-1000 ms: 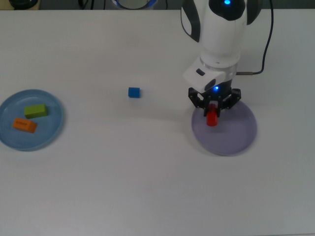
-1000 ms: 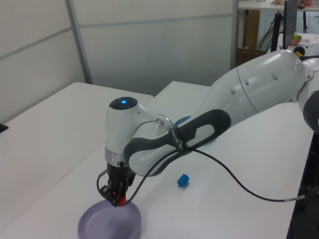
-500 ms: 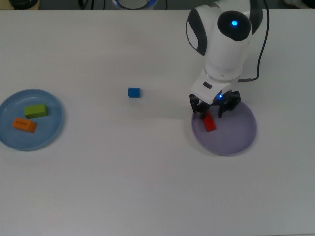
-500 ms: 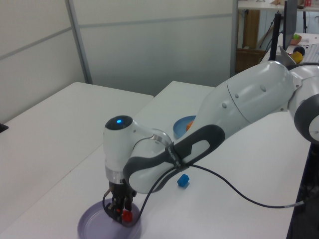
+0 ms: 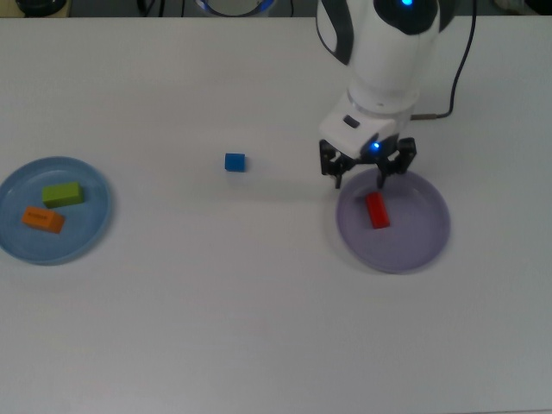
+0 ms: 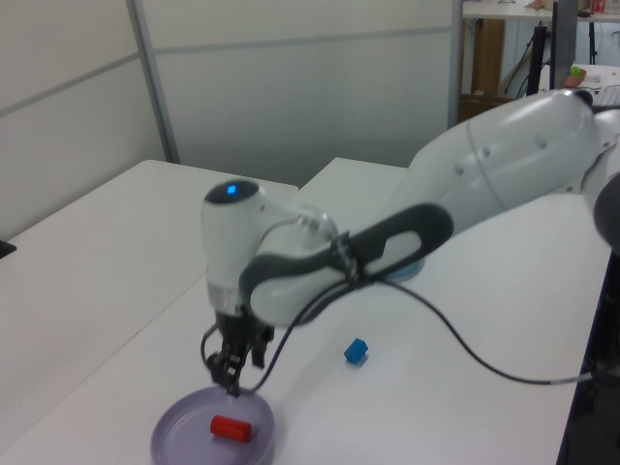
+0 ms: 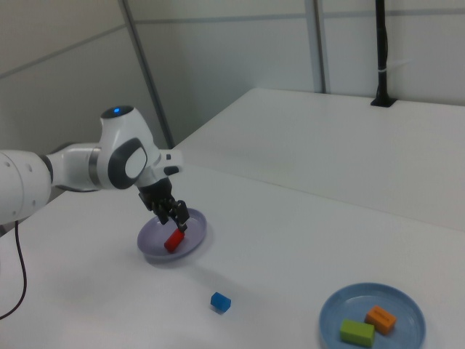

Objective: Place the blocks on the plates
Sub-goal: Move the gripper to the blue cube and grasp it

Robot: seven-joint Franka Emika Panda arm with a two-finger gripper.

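The red block (image 5: 377,210) (image 6: 231,427) (image 7: 174,240) lies flat on the lavender plate (image 5: 423,237) (image 6: 174,441) (image 7: 149,246). My gripper (image 5: 362,173) (image 6: 232,374) (image 7: 175,216) hangs open just above the plate's far rim, holding nothing. The blue cube (image 5: 235,162) (image 6: 356,351) (image 7: 220,302) sits alone on the white table, to the top view's left of the lavender plate. At the top view's far left, the green block (image 5: 63,194) (image 7: 357,332) and orange block (image 5: 43,219) (image 7: 380,318) rest on the light blue plate (image 5: 86,237) (image 7: 410,305).
A black cable (image 5: 461,82) runs from the arm at the top view's upper right. White table surface surrounds the plates. A black post (image 7: 381,51) stands on the far table in the right view.
The gripper lowered the red block onto the lavender plate, opened and let it go, then rose and drew back towards the top view's upper left. The block now lies flat.
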